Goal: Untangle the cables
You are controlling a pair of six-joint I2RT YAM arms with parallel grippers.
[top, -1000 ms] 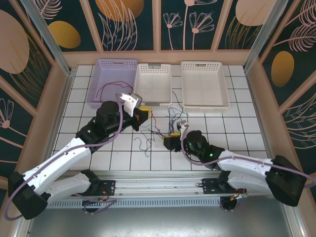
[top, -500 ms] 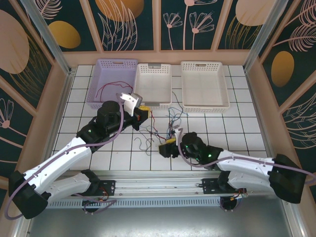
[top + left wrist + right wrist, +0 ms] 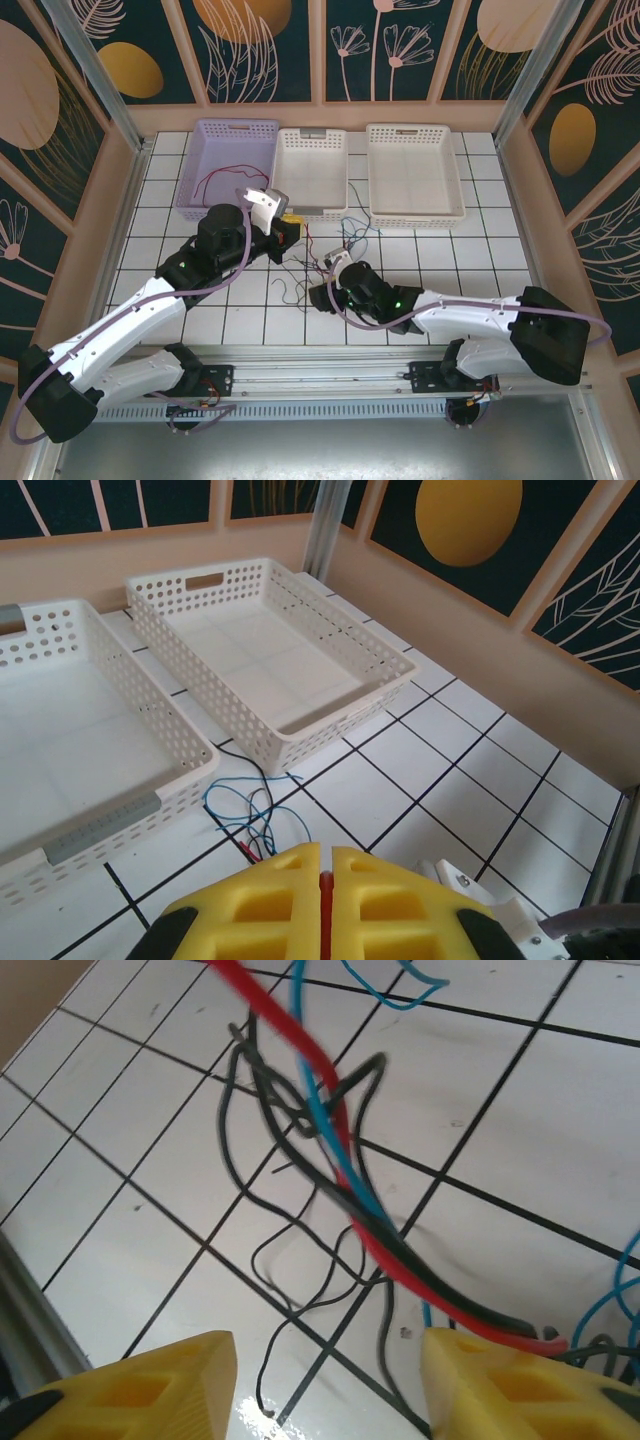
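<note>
Mid-table, just in front of the middle white basket (image 3: 312,170): cables (image 3: 320,258) in a loose knot, with red, dark and blue strands crossing. Pinches the red cable (image 3: 270,1010) in the left gripper (image 3: 290,229), pads pressed together on it, raised off the tiles near that basket's front edge. Hangs the right gripper (image 3: 330,1385) low over the strands nearer the table's front edge, pads spread, nothing between them.

Step in hand, by the look of it: take a second strand and draw it out of the knot.

- Go for the dark cable (image 3: 450,1295) alone, where it lies flat on the tile, clear of the crossing.
- Avoid the stretch beside the right pad where red, dark and blue cable (image 3: 312,1080) run bundled. Probably tightens the knot if grabbed together.
- Drop until the pads almost touch the tile, then close. Thin limp wire, likely slips otherwise.
- Pull slowly toward the front-right corner, away from the left hold.
- Stop if red or blue drags along.
</note>
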